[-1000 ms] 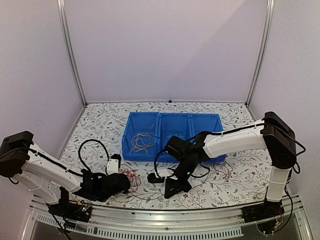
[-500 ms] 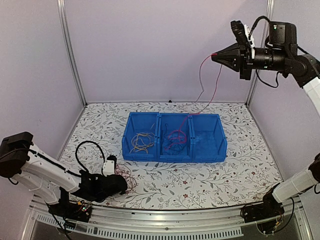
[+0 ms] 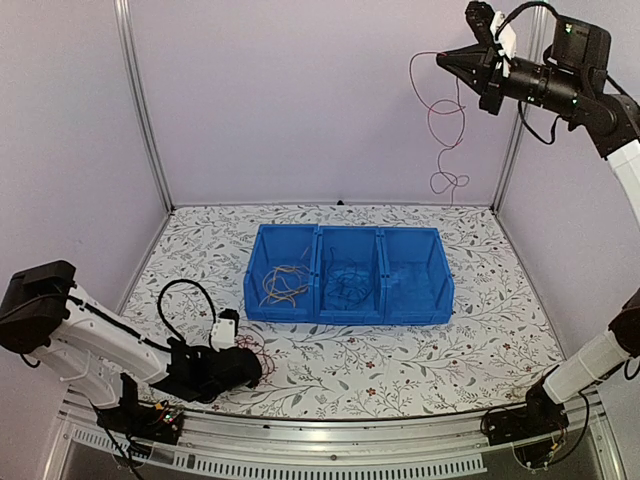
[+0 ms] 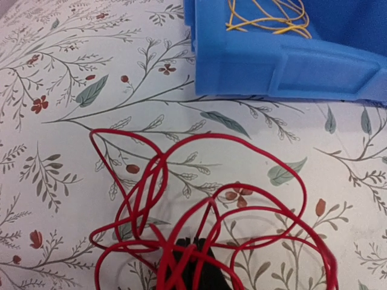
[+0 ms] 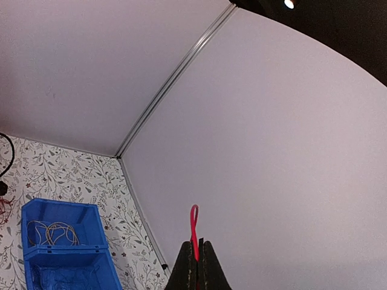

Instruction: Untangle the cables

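**Top external.** Right gripper (image 3: 441, 58): raised high over the table (image 3: 500, 330), tips pressed together on a red cable (image 3: 447, 130). Cable: out of the pinch in an arc, then down in loose loops directly beneath the gripper, lowest coil hanging free in the air. Blue bin (image 3: 350, 312): far below that gripper, well apart from the hanging coil; three compartments side by side. Yellow-tan wires (image 3: 283, 285) in the compartment nearest the left gripper (image 3: 250, 368), dark blue wires (image 3: 350, 283) in the middle one. Left gripper: low on the table, tips in a red tangle (image 3: 258, 350) just ahead of it, short of the bin's near wall.

**Left wrist.** Dark tips at the bottom edge, closed, red strands bunched into them and clamped there. Rest of the red tangle: fanned out ahead of the tips and to both sides, overlapping loops flat on the floral cloth. Farther ahead and to the right: near wall of the blue bin, apart from the outermost loop. Yellow-tan wires inside, just past the rim.

**Right wrist.** Fingers flush together, a short red loop of the cable upright out of the pinch. Bin far below, off to the fingers' left; yellow-tan wires plain in one compartment, faint dark strands in the next. Beyond the tips: pale walls and a metal corner post (image 5: 175, 75).
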